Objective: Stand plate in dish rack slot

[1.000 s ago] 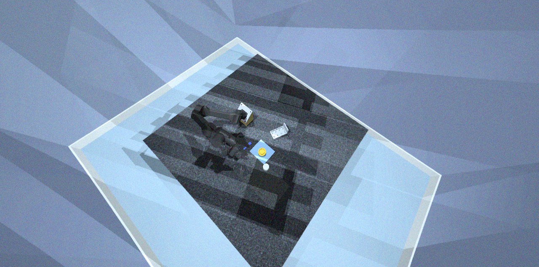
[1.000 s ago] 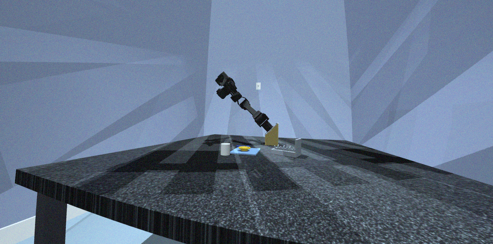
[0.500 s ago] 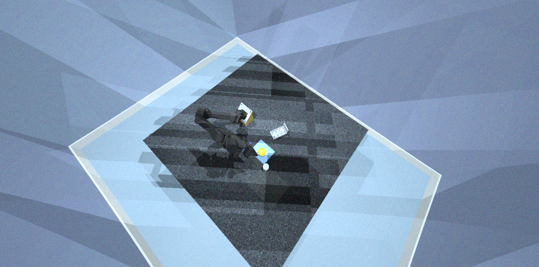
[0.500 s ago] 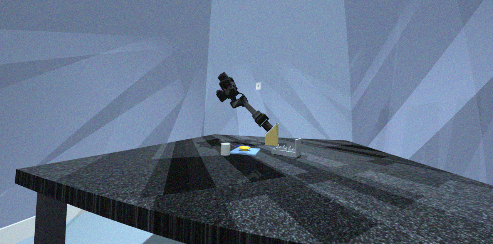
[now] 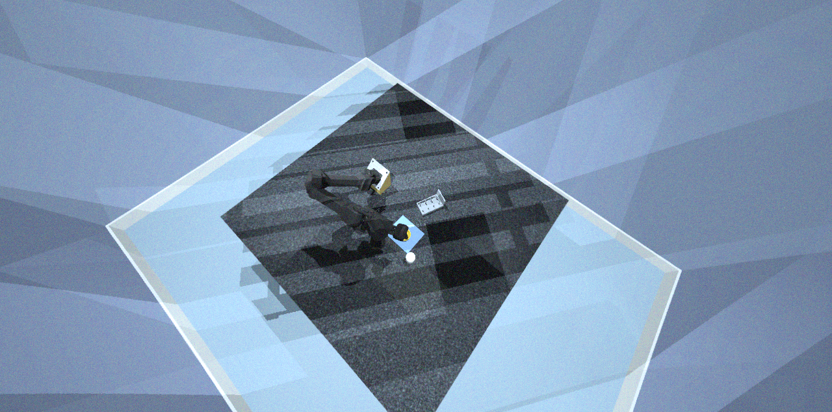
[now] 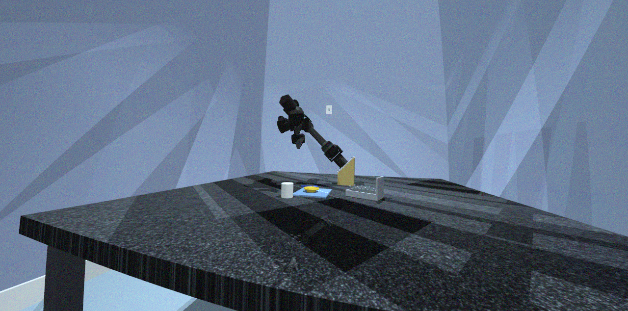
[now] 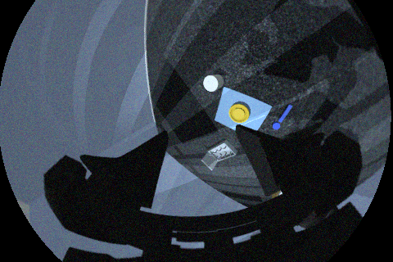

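Over the dark speckled table (image 6: 175, 239) the gripper (image 6: 298, 139) hangs high up with its jaws spread wide and nothing between them. Down below, the yellow plate (image 7: 239, 113) sits flat on a light blue mat (image 7: 258, 111), well under the fingers. Off to one side is the grey dish rack (image 6: 365, 190), apart from the mat, and a white cup (image 6: 286, 189) stands just beside the mat. Wrist view also shows a small blue utensil (image 7: 282, 117), probably a spoon, hard to say.
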`<action>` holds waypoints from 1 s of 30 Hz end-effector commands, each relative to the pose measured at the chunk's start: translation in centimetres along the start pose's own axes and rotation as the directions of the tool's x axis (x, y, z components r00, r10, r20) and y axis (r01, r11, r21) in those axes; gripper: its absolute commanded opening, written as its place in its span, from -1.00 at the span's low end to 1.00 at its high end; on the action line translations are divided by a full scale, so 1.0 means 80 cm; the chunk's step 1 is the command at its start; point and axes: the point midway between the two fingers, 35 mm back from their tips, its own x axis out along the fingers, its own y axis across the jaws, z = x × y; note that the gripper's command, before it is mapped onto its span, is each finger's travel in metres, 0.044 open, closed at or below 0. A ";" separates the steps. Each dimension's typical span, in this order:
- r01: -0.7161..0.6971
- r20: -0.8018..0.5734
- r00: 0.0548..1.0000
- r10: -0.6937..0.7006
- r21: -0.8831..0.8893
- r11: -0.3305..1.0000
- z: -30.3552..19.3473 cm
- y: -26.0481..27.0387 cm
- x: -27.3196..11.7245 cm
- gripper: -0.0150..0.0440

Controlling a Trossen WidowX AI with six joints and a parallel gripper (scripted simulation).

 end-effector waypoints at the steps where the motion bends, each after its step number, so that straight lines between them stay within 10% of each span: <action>1: 0.074 -0.003 0.997 -0.074 -0.108 0.991 -0.006 -0.008 0.020 0.86; 30: 0.324 0.041 0.864 -0.502 -0.808 0.491 -0.053 -0.067 0.123 0.86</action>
